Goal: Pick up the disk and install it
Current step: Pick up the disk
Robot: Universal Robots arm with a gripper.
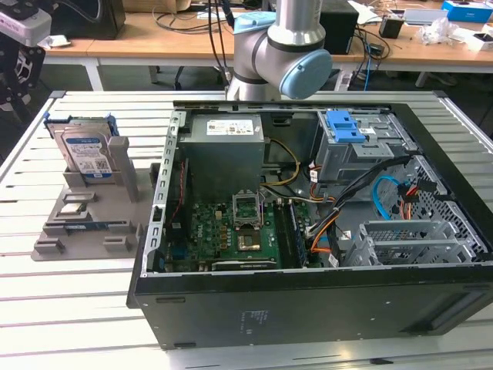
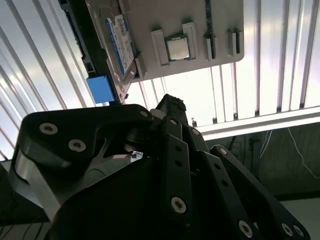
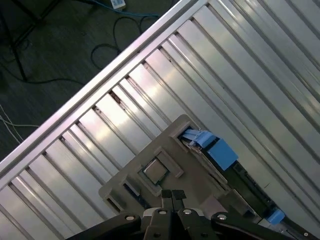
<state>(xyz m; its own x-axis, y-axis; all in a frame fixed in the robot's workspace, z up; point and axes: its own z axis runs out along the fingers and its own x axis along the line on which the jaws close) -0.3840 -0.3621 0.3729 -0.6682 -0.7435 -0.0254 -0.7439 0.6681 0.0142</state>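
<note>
The disk [image 1: 86, 150] is a silver-grey drive with a white-and-blue label in a blue carrier. It stands on edge in a grey holder [image 1: 85, 223] on the exterior view's left, outside the computer case. In the second wrist view the disk [image 2: 120, 40] shows with the blue carrier beside it. The first wrist view shows the edge of the disk [image 3: 215, 150] in its blue carrier. My gripper [image 3: 173, 195] hangs well above the holder [image 3: 125, 187], fingertips pressed together with nothing between them. In the second wrist view the gripper [image 2: 170, 102] sits apart from the disk.
An open black computer case [image 1: 308, 301] lies on the slatted metal table [image 1: 69, 308], with a motherboard and a grey drive cage topped by a blue latch [image 1: 348, 127]. A square chip [image 2: 176, 48] rests on the holder. The table edge [image 3: 100, 80] runs near the holder.
</note>
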